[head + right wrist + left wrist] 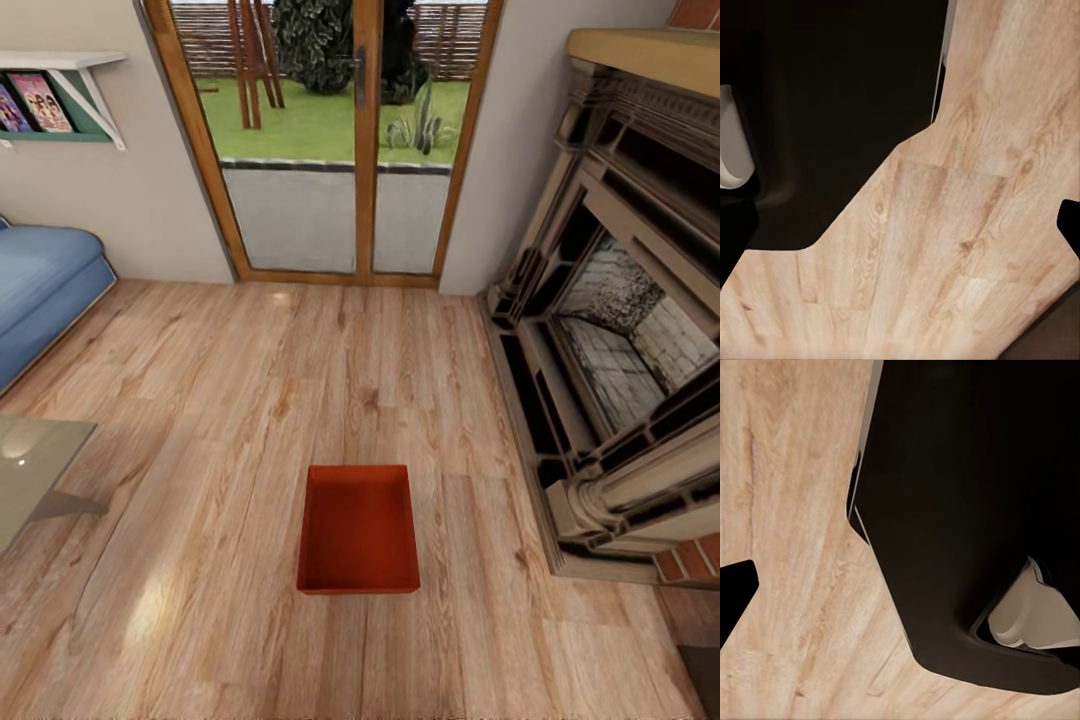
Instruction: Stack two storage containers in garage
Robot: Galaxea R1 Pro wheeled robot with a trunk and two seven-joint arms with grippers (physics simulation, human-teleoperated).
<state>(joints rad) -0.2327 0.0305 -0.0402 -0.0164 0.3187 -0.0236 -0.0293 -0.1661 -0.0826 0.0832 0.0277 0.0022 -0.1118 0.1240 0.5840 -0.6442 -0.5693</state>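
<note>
One orange-red open-top storage container sits empty on the light wood plank floor of the living room, straight ahead and close, in the head view. Both wrist views look down at the planks beside the robot's black base. A dark fingertip of my left gripper shows at one edge of the left wrist view, and a dark fingertip of my right gripper at one edge of the right wrist view. Nothing lies between either pair of fingers. The garage is out of view.
An ornate stone fireplace lines the right side. Wood-framed glass doors stand in the far wall. A blue sofa and the corner of a glass table are at the left, under a wall shelf.
</note>
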